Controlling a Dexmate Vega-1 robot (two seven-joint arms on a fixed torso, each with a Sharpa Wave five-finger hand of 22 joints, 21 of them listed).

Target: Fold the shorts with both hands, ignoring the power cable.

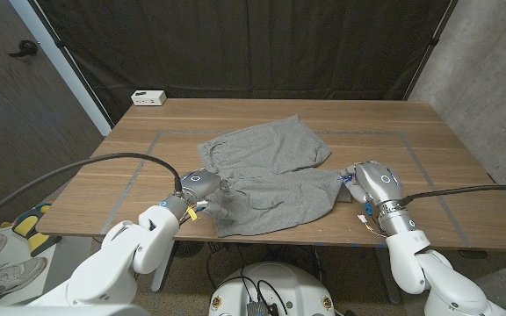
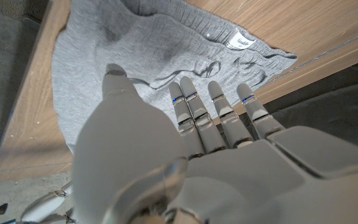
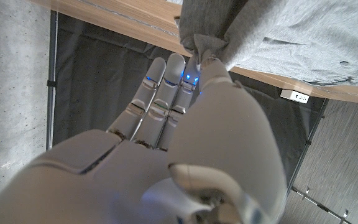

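The grey shorts (image 1: 271,171) lie rumpled across the middle of the wooden table (image 1: 429,132), with one leg spread flat toward the back. My left hand (image 1: 200,186) is at their left edge by the waistband. In the left wrist view its fingers (image 2: 216,106) stretch out over the grey cloth (image 2: 148,43) toward the waistband label (image 2: 239,42), apart and gripping nothing. My right hand (image 1: 372,182) is at the shorts' right edge. There its thumb and fingers (image 3: 194,68) pinch a bunched corner of the cloth (image 3: 207,43).
A white power strip (image 1: 148,97) sits at the table's back left corner and also appears as a small white power strip (image 3: 293,96) in the right wrist view. Tape lines (image 1: 411,149) mark a rectangle on the tabletop. The shorts' front hem lies close to the near table edge (image 1: 262,239).
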